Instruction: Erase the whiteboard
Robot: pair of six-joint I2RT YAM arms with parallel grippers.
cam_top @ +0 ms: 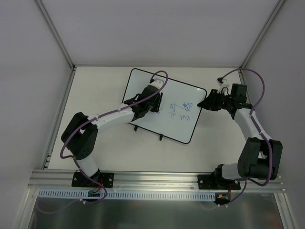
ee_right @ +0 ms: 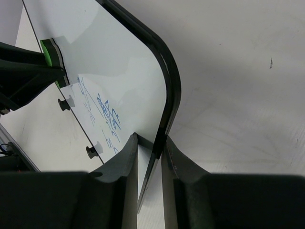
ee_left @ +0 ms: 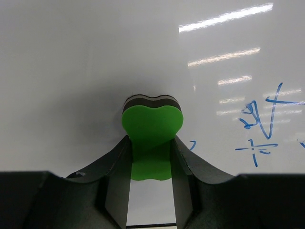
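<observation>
The whiteboard (cam_top: 177, 91) sits in the middle of the table (cam_top: 105, 148), toward its far side, and is turned askew to the table's edges. It has a thin black rim with rounded corners. Two small black feet (cam_top: 161, 138) stick out from its near long edge. Blue handwriting (cam_top: 181, 110) covers a patch on the right half of the board, while the left half is bare white.

The left gripper (cam_top: 153, 106) reaches over the middle of the board. Its fingers are closed on a green eraser (ee_left: 152, 125), a lobed block with a dark felt layer on its underside. In the left wrist view the felt face rests against the white surface, just left of the nearest blue strokes.

The right gripper (ee_right: 149, 143) is at the board's right short edge, below a rounded corner. Its two fingers sit one on each side of the black rim, pinched nearly together on it. From the right wrist view the eraser shows well apart, up the board past the writing.
</observation>
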